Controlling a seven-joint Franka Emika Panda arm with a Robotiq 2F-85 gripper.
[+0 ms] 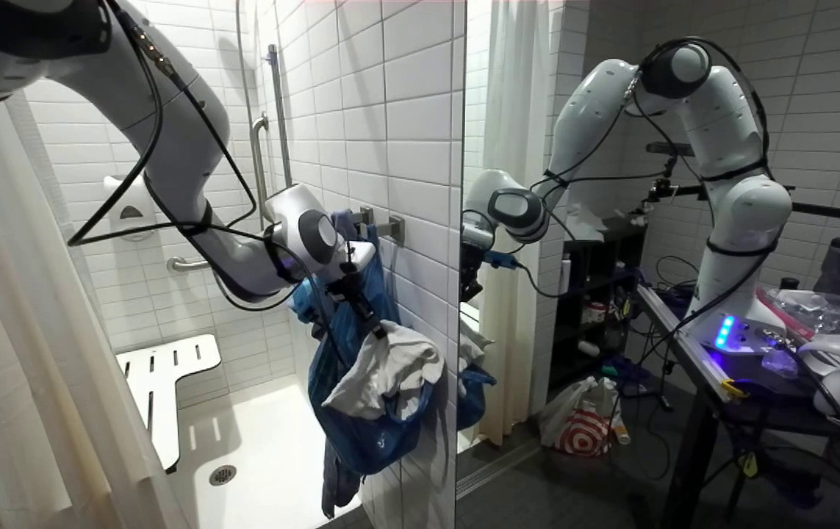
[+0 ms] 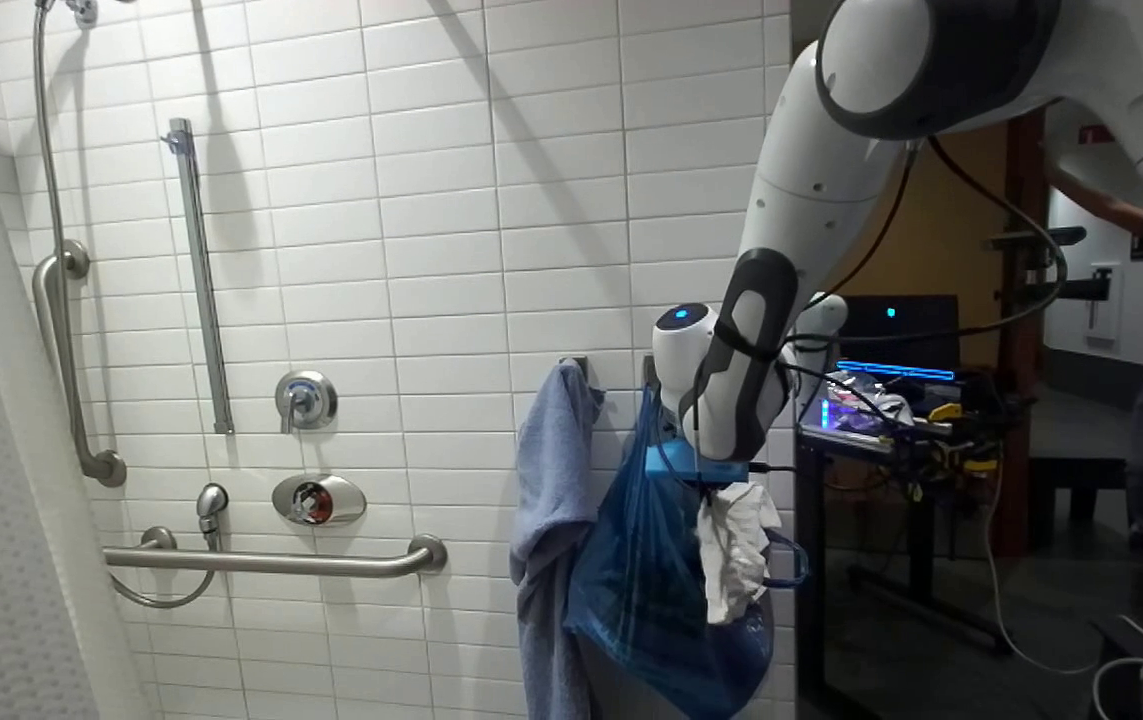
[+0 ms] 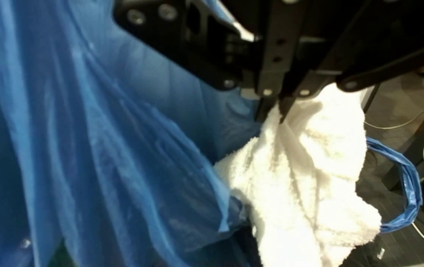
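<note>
Wrist view: gripper [image 3: 273, 113] pinches white terry cloth [image 3: 312, 181] by an upper fold; blue plastic bag [image 3: 122, 167] at its 9 o'clock, plastic loop [image 3: 413, 189] at 3. I'd hold pinch firm, snag no bag.

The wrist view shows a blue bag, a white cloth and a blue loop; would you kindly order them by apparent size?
Largest to smallest:
1. Blue bag, by far
2. White cloth
3. Blue loop
</note>
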